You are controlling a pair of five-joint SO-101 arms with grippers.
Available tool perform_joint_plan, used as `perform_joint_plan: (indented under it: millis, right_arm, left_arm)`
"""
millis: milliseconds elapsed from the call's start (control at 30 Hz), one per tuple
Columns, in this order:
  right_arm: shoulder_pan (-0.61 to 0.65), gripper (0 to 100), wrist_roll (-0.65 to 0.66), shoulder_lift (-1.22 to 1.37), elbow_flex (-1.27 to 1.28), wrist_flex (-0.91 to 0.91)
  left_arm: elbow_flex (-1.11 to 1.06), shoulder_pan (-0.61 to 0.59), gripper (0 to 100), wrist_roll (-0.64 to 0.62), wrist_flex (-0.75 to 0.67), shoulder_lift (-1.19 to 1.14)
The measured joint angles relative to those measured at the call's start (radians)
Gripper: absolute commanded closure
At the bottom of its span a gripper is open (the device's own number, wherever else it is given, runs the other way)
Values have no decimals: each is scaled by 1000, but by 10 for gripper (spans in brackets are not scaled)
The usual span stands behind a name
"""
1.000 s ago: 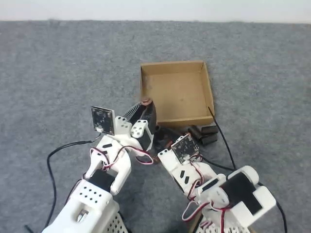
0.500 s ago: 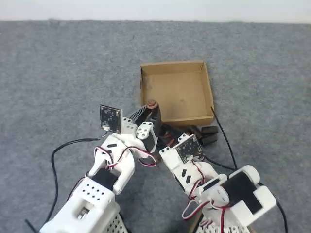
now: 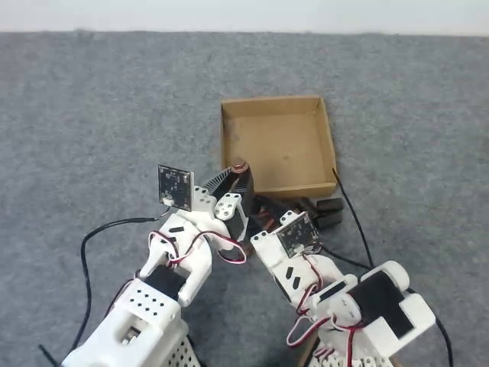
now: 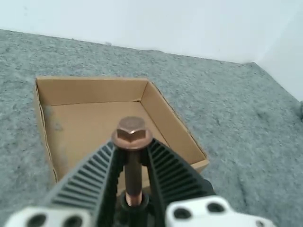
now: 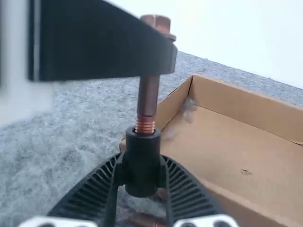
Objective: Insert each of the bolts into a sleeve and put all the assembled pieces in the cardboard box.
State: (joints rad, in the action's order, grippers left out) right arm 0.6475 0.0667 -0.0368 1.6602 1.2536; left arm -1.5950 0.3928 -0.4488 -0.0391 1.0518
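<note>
1. My right gripper (image 5: 140, 175) is closed around a black sleeve (image 5: 142, 161) and holds it upright with its open mouth facing up, just short of the cardboard box's near wall.
2. Directly above it, my left gripper (image 4: 132, 146) is clamped on the shank of a copper-coloured bolt (image 4: 132, 137). The hex head sits above the jaws and the shank points straight down.
3. In the right wrist view, the bolt's threaded tip meets the sleeve's mouth, with a few threads bare above the rim. I judge the insertion begun but far from seated, so most of the shank has yet to go in.
4. Just beside the grippers in the high view, several dark pieces (image 3: 325, 210) lie on the grey carpet (image 3: 114, 115) against the box's near wall. I take them for more sleeves awaiting bolts, though I cannot tell how many there are.
5. Beyond them sits the cardboard box (image 3: 279, 103), open-topped, showing bare cardboard floor in every view.
6. By my reckoning the task is at an early stage: the first pairing is under way, no assembled piece has been delivered, and the loose pieces have yet to be handled.
</note>
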Motion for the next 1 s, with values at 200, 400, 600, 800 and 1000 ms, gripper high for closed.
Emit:
perform_joint_plan:
  millis: [200,400,600,800,1000]
  right_arm:
    - [-15,993,0,0,0,0]
    - [-15,993,0,0,0,0]
    - [-15,993,0,0,0,0]
    - [-26,993,2,0,0,0]
    - [-29,993,2,0,0,0]
  left_arm:
    - [-18,5,989,-5,0,0]
    - [-25,6,987,-6,0,-2]
    - [-60,9,924,3,0,0]
    - [-64,8,821,29,0,-2]
    - [-86,5,819,34,0,-2]
